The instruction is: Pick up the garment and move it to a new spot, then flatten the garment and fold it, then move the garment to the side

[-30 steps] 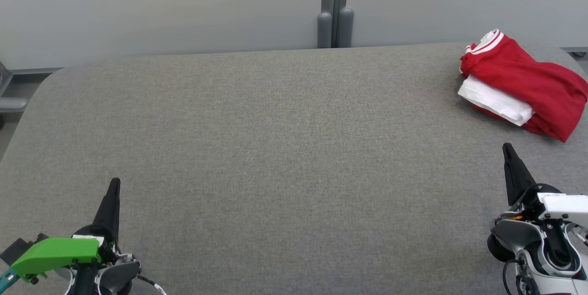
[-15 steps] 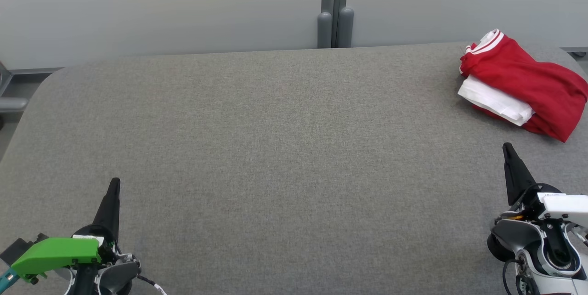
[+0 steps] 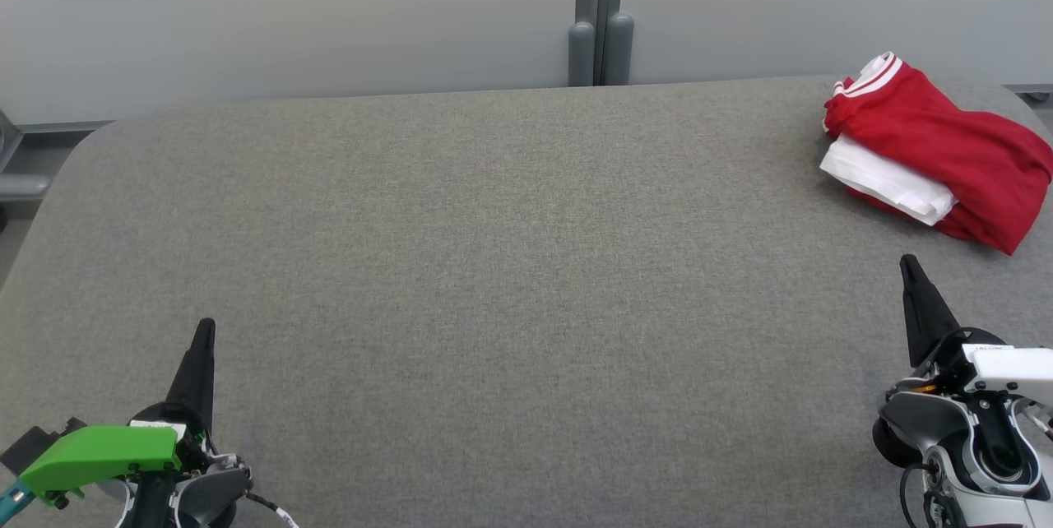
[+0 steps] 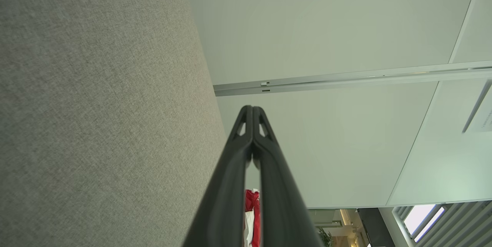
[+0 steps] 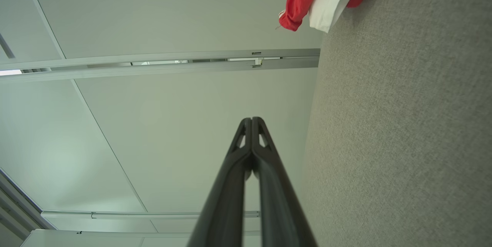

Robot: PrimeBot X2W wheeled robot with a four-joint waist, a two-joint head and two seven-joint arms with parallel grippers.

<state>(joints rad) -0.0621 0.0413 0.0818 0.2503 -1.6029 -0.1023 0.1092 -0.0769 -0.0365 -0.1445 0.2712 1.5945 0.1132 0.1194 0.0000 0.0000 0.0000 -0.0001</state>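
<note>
The folded red-and-white garment point(image 3: 946, 141) lies at the far right corner of the grey fabric table point(image 3: 494, 265) (a white sleeve showing along its near edge), clear of the left gripper point(image 3: 205, 324) and right gripper point(image 3: 907, 262), both pinched closed and empty.

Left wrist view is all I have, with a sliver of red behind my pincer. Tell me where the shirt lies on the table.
Observer: The shirt lies in a folded bundle at the far right corner of the table.
Operator: Report the right pincer.
Observer: The right pincer is shut, nearer the robot than the shirt and apart from it.
Operator: Describe the shirt's left edge.
Observer: A white fold sticks out between red layers.
</note>
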